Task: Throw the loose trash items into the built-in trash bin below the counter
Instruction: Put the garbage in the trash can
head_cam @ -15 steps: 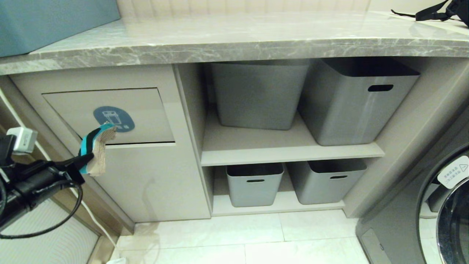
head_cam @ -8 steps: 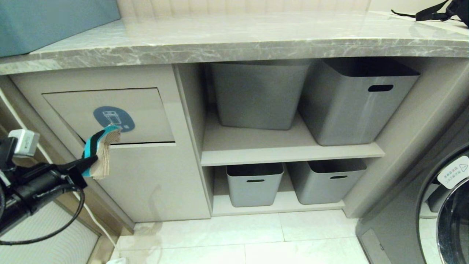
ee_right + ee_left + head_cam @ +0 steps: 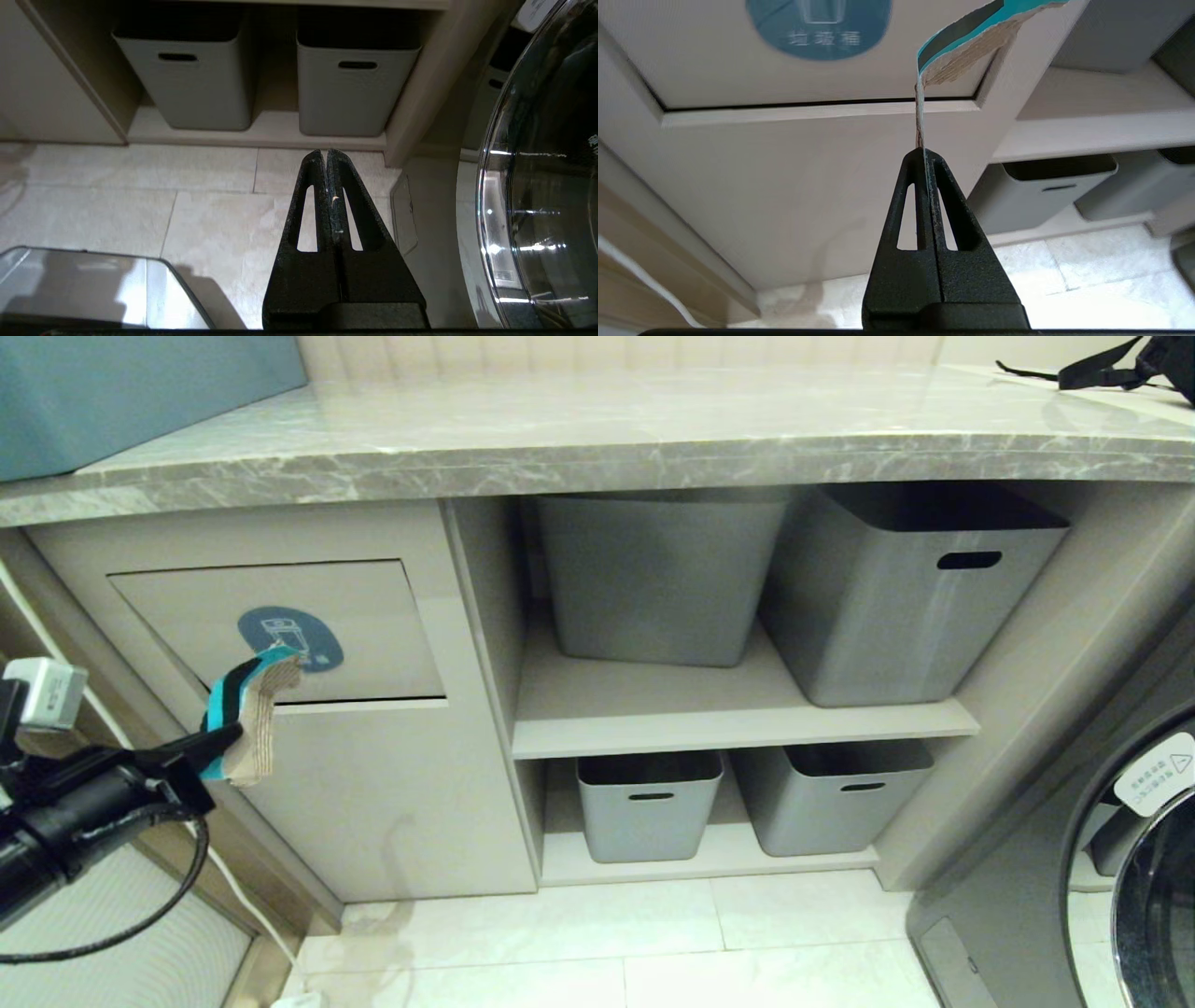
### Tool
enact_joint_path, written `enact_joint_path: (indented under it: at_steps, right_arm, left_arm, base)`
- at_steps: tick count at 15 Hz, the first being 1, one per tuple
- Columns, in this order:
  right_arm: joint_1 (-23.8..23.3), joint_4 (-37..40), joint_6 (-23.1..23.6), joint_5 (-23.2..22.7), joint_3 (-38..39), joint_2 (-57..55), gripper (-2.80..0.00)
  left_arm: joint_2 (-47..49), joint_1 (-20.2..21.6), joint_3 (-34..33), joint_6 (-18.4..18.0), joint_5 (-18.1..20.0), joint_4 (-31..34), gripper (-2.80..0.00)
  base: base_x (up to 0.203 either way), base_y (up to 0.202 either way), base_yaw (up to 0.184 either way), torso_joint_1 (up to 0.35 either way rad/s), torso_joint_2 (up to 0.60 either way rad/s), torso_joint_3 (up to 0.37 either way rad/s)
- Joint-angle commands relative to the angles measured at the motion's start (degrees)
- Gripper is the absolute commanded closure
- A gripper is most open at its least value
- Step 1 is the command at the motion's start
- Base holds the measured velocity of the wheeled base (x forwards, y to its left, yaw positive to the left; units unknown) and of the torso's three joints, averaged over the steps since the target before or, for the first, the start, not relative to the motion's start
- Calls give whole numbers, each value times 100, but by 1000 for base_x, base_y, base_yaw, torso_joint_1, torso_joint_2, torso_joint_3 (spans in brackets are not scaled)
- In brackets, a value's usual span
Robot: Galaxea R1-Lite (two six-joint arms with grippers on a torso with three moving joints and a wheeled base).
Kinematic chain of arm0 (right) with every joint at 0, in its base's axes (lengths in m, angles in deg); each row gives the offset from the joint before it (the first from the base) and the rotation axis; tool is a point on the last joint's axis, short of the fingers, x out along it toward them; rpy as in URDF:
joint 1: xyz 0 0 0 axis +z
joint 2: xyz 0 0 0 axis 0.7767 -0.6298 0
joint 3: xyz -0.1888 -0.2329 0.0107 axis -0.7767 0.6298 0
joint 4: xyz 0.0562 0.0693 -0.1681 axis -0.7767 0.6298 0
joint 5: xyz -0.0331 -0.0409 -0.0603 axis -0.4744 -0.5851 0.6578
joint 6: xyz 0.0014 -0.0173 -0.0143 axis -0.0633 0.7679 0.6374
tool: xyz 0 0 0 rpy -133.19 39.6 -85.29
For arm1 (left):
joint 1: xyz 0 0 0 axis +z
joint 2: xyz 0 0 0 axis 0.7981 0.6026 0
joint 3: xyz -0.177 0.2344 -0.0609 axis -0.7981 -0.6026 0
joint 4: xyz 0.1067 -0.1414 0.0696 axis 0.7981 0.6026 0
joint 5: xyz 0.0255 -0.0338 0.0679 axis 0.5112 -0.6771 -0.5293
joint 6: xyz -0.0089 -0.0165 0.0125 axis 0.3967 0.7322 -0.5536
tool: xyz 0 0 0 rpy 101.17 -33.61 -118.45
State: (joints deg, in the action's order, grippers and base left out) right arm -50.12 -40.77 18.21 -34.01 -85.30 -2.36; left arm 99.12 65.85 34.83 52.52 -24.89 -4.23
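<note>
Glossy veined marble-look counter [image 3: 597,439], matt grey plastic tubs [image 3: 653,579], rough-torn brown cardboard scrap [image 3: 250,719], polished floor tiles [image 3: 653,943].

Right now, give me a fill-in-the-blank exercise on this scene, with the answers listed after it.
1. The left hand is shut on a torn scrap with ____-and-black print.
2. The flap of the built-in trash bin bears a round ____ sticker.
3. The open shelves hold ____ grey tubs in all, such as the upper right one.
4. The right hand is shut and holds ____.

Answers: teal; blue; four; nothing
</note>
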Motion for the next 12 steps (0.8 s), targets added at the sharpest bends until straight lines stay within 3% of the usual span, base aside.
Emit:
enact_joint_path:
  at_steps: [1, 4, 6, 7, 12]
  right_arm:
    - [-22, 0, -68, 6, -1, 441, 0]
    - [-22, 0, -68, 6, 7, 441, 0]
    - [-22, 0, -68, 6, -1, 446, 0]
    - [-22, 0, -68, 6, -1, 447, 0]
    - [-22, 0, -68, 6, -1, 450, 0]
  left_arm:
    - [53, -62, -142, -237, 14, -40, 0]
    - [141, -67, -377, -552, -130, -166, 0]
    - [482, -68, -103, -636, -664, -354, 0]
    - [681, -46, 73, -640, -759, -440, 0]
    - [1901, 101, 642, -655, -836, -1391, 0]
  base:
    - [0, 0, 0, 0, 0, 0]
    - [0, 0, 0, 0, 0, 0]
    - [0, 0, 0, 0, 0, 0]
    - [0, 0, 0, 0, 0, 0]
    - [0, 0, 0, 0, 0, 0]
